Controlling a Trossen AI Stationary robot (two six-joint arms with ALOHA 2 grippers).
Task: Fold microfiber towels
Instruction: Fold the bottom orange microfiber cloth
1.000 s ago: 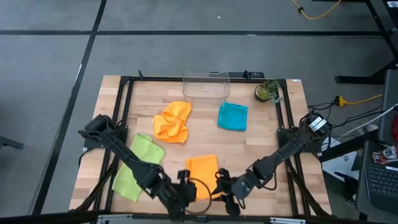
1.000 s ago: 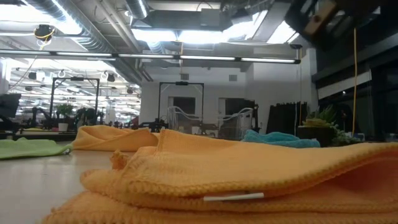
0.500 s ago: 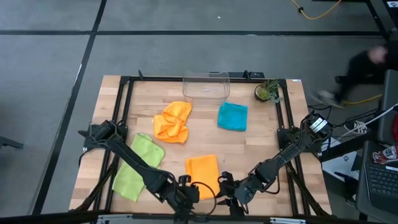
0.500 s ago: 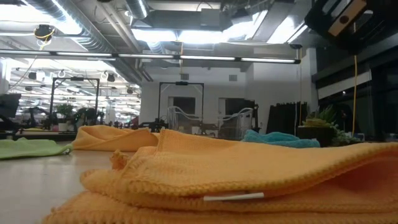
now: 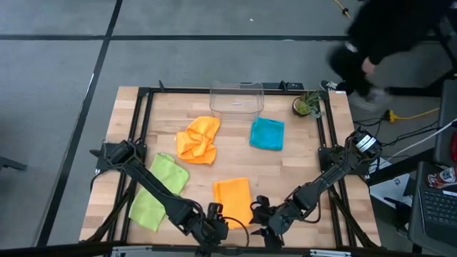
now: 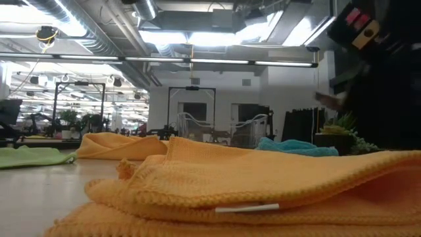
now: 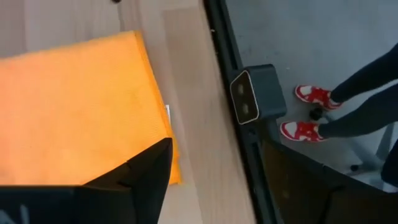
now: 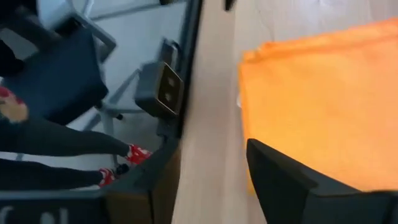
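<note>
A folded orange towel lies flat near the table's front edge and fills the foreground of the low view. My left gripper stands open at its near left corner. My right gripper stands open at its near right corner. Nothing shows between the fingers of either. In the left wrist view one dark finger hangs over the towel's corner. A crumpled orange towel, a teal towel and a lime green towel lie apart on the table.
A clear plastic bin and a small potted plant stand at the table's far edge. A black frame runs round the tabletop. A person in dark clothes moves past the far right corner, and red shoes show beside the table.
Both grippers are still by the folded orange towel's near edge. The left one has sunk. The towel lies as it did. A person has walked into view beyond the table's far right corner.
</note>
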